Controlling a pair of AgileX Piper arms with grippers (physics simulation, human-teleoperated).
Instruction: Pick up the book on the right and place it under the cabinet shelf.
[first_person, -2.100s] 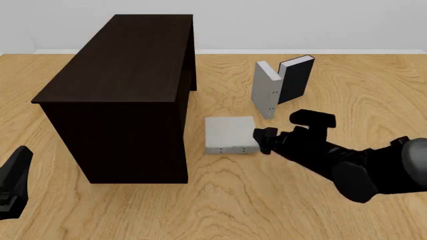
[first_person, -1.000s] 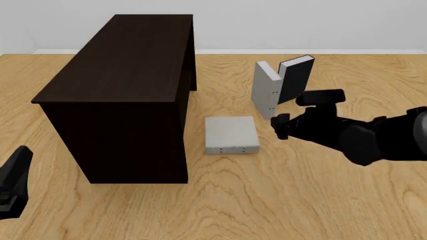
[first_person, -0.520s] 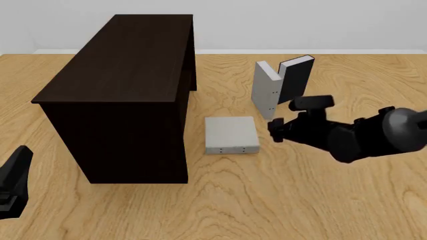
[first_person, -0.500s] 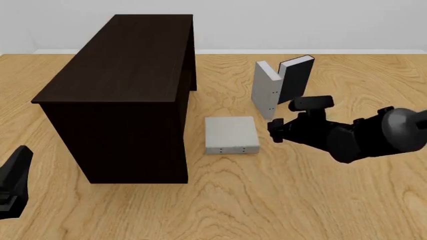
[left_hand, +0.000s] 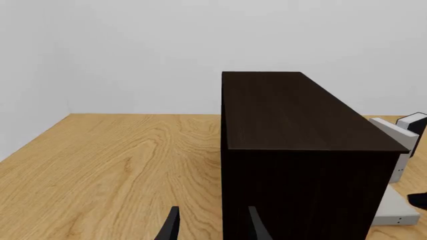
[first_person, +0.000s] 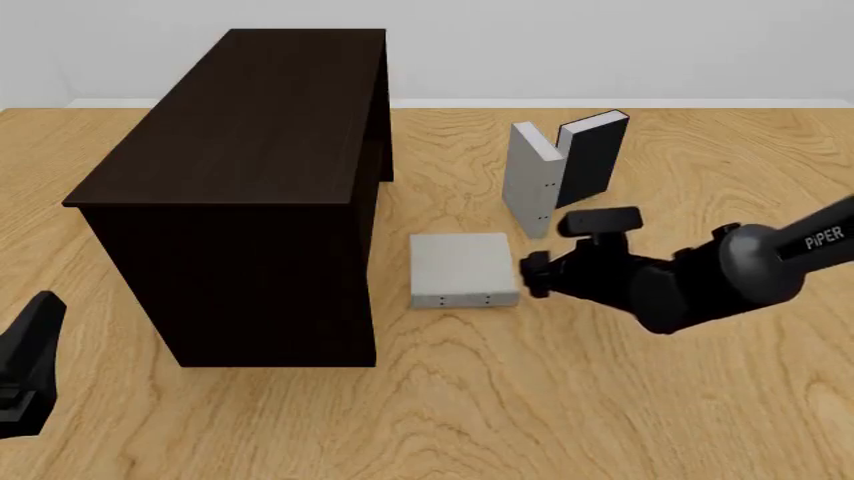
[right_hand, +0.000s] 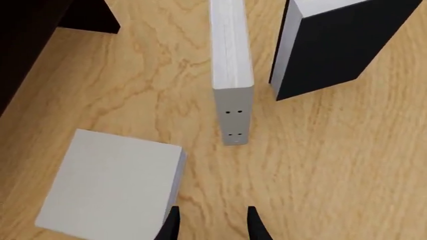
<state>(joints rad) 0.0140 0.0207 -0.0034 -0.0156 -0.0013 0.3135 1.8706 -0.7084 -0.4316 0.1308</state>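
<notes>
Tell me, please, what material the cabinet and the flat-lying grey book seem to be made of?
The cabinet shelf looks like very dark brown wood with a matte finish; faint grain streaks show on its top. The lying book looks plain, matte light grey, perhaps card or plastic; no texture shows.

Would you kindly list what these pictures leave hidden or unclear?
- Dark brown wooden cabinet: its side recess is in shadow in the front view; inside unseen.
- Left gripper: cut by the front view's edge.
- Flat light-grey book: mostly behind the cabinet in the left wrist view.
- Right gripper: contact with the flat book is unclear.
</notes>
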